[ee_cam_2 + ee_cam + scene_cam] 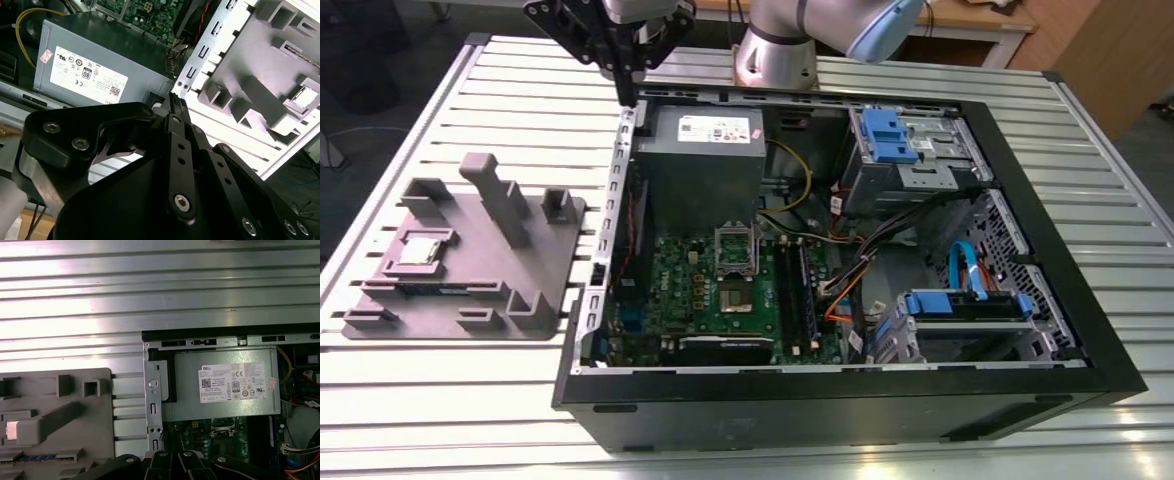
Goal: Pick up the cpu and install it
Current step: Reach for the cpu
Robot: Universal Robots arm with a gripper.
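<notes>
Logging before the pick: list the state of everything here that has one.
computer case: on its side, panel off, inside exposed.
cpu: lying flat in the grey tray, not gripped.
gripper: shut, empty, at the case's edge beside the power supply.

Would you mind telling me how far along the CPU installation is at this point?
Done: nothing yet. The cpu lies on the grey tray, outside the computer case. In hand: nothing. The gripper hangs shut and empty over the case's edge by the power supply, apart from the tray. Left: both the pick-up and the install; the motherboard socket looks unfilled.
</notes>
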